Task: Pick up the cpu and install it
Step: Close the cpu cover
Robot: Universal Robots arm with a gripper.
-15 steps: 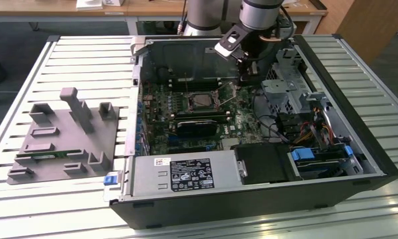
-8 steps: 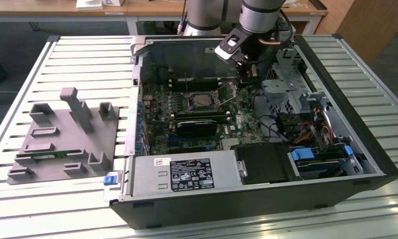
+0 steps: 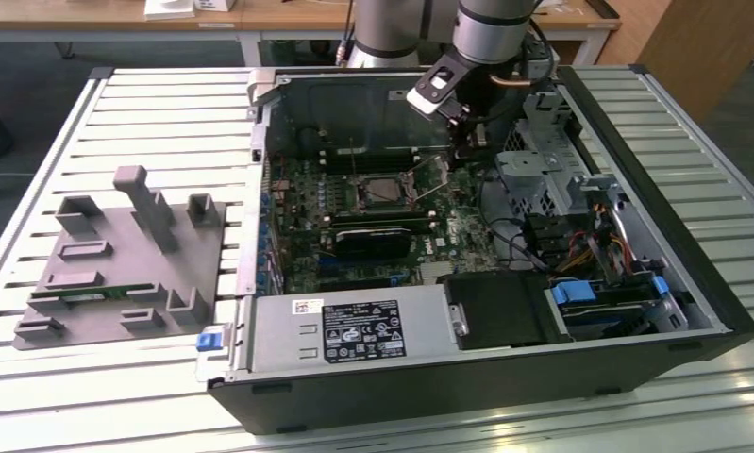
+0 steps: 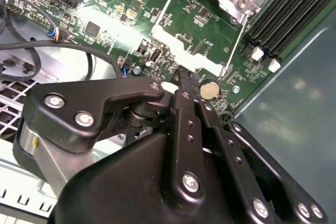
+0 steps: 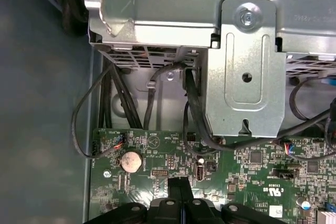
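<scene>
At the left of the exterior view, a grey fixture tray (image 3: 162, 247) rests on the slatted metal table (image 3: 162, 104). A green memory stick (image 3: 93, 294) lies in one of its lower slots.

The open computer case (image 3: 678, 274) fills the middle and right of the frame. Its grey power supply (image 3: 351, 332) runs along the lower edge. Above that lies the green motherboard (image 3: 304, 193), and a black rectangular module (image 3: 377, 241) lies across it.

Just above the module, near the frame's centre, is the square socket. As far as the exterior view shows, the cpu (image 3: 379, 192) lies flat inside it as a dull grey square in a metal frame. To the socket's right, the silver load plate (image 3: 431, 174) is tilted up and open.

Further right, the gripper (image 3: 469, 151) hangs from the arm in the upper middle of the frame. It points down at the board beside the raised plate and is near the cpu but not on it.

In both wrist views the black fingers (image 5: 174, 188) are pressed together, and nothing shows between them. The gripper's tip (image 4: 185, 78) is just beside the plate's pale edge (image 4: 176, 51). I cannot tell whether it touches.

A silver coin cell (image 5: 131, 161) sits on the board near the tip. At the right of the first wrist view, a grey metal bracket (image 5: 244, 72) stands over black cables (image 5: 189, 114).
</scene>
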